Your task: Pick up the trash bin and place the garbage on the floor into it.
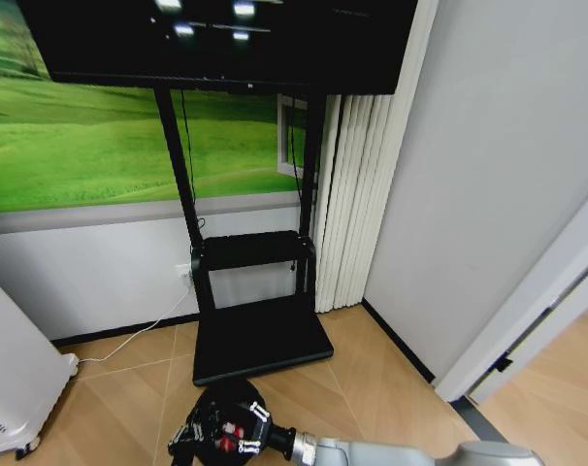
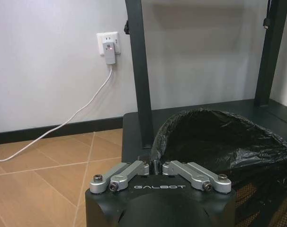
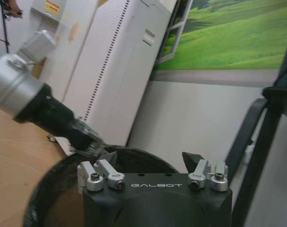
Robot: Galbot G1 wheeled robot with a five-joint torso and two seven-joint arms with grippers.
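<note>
**A:** Item 1, left gripper: we log its fingers as drawn together on the near edge of the trash bin, pinching the black liner folded over the rim. The bin's mouth opens just beyond the fingertips.

**B:** Item 2, right gripper: we log it as spread wide and holding nothing. The bin's dark wall curves beneath and between its 2 fingertips.

**A:** Item 3, hazards. We judge the grip to be the weak point. There is 1 pinch at 1 side of the rim, so the bin may tilt away from the fingers. If the pads hold mostly liner, the plastic could slide or tear and the bin would drop.

**B:** Item 4, surroundings. The black stand base sits just past the fingers, with its post rising behind. A swinging bin could knock either one. The white cable trails well off to the side, and we rate it as the lesser risk.

**A:** Item 5: the open right fingers hang close over the rim, so a tilting bin could strike them.
</note>
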